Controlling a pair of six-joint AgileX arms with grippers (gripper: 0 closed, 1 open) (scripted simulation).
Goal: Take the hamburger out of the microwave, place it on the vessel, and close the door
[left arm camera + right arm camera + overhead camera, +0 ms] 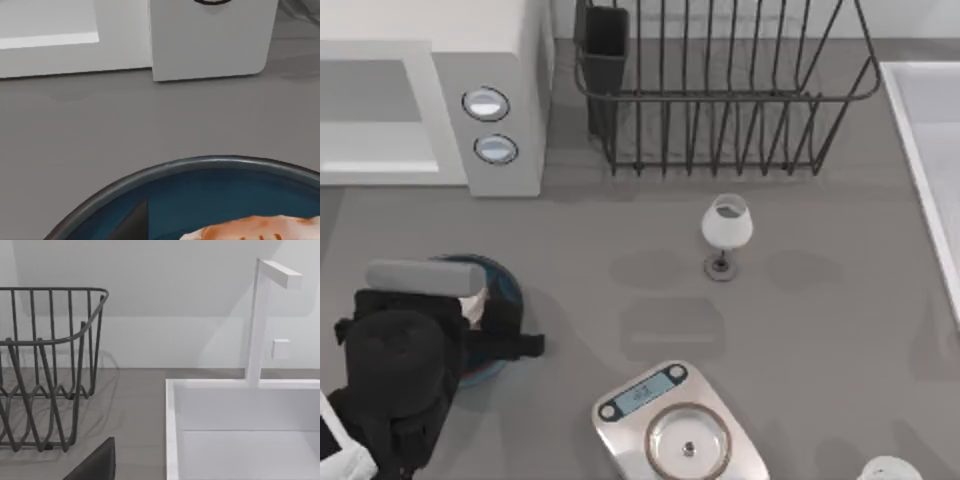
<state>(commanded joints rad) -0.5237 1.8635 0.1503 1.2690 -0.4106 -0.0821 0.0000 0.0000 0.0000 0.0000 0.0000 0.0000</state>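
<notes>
The vessel (505, 285), a blue-teal bowl, stands at the table's front left, and my left arm is over most of it. My left gripper (468, 325) hangs over the bowl. The hamburger (472, 305) is a whitish lump with orange patches, lying low inside the vessel (175, 167). In the left wrist view the hamburger (260, 227) sits beside one dark finger (132, 225), with a small gap between them. The white microwave (505, 60) stands at the back left, its left part a grey recess above a white ledge. I cannot tell how the door stands.
A dark wire dish rack (720, 90) fills the back middle. A white goblet (727, 228) stands mid-table and a steel scale (680, 430) at the front. A white sink (930, 150) with a tap (260, 315) lies at the right. My right arm (890, 468) is parked at the front right.
</notes>
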